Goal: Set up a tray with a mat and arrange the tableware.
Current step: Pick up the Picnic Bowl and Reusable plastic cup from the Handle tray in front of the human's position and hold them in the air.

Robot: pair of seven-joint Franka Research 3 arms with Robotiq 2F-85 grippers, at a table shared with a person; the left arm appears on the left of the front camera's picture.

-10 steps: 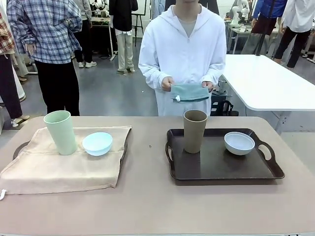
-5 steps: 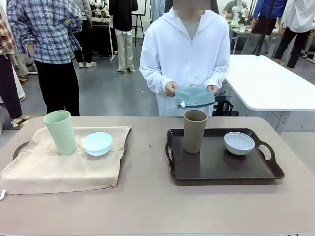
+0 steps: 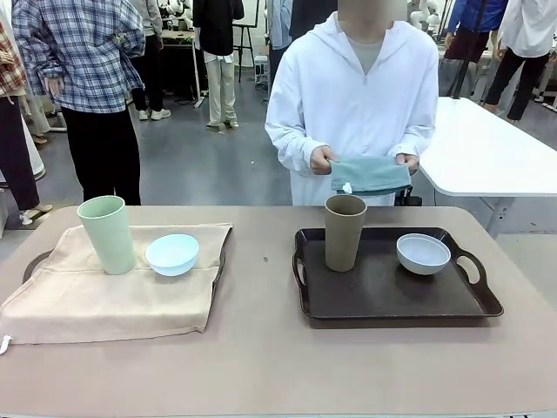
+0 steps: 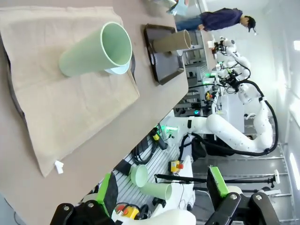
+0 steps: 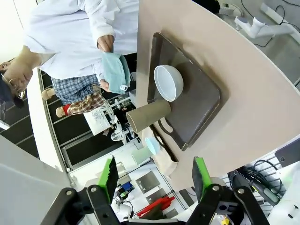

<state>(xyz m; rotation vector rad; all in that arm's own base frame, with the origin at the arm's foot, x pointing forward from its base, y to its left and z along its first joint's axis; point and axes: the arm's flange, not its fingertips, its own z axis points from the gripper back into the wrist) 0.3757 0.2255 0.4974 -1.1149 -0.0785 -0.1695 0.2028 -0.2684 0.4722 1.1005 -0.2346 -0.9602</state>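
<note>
Two trays are sitting on the table (image 3: 261,366). At the left side, the left gripper (image 4: 162,185) is hanging with its fingers spread wide and nothing between them. The left tray (image 3: 33,263) is lying under a beige mat (image 3: 104,300), and on this mat the pale green cup (image 3: 107,233) is standing upright with the light blue bowl (image 3: 171,254) just beside it. On the bare brown tray (image 3: 383,296), the tan-brown cup (image 3: 344,232) is standing upright and the white bowl (image 3: 423,253) is resting apart, more to the right. Behind this tray a person (image 3: 352,96) is holding a folded teal cloth (image 3: 370,172). The right gripper (image 5: 154,174) is also showing its fingers apart, gripping nothing.
</note>
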